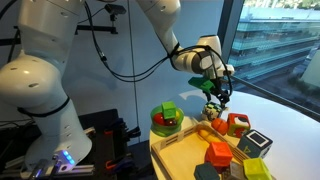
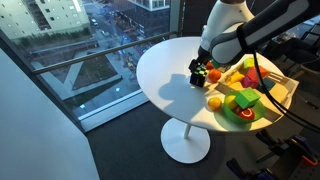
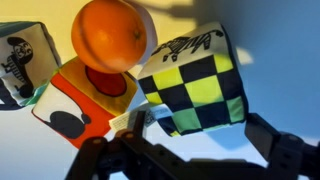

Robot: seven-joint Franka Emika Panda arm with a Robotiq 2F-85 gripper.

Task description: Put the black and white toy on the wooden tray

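In the wrist view, an orange ball (image 3: 113,35) sat close on the left of the toy (image 3: 195,90), which seemingly lay on the table just beyond the tray (image 1: 185,145). The gripper (image 1: 214,96) hung with its fingers spread; it would do best to straddle the toy alone, squarely, before closing.

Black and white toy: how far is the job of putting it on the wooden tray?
Done: the gripper is just above the black and white toy, open. In hand: the grasp, not yet closed. Left: lifting the toy and setting it on the wooden tray.
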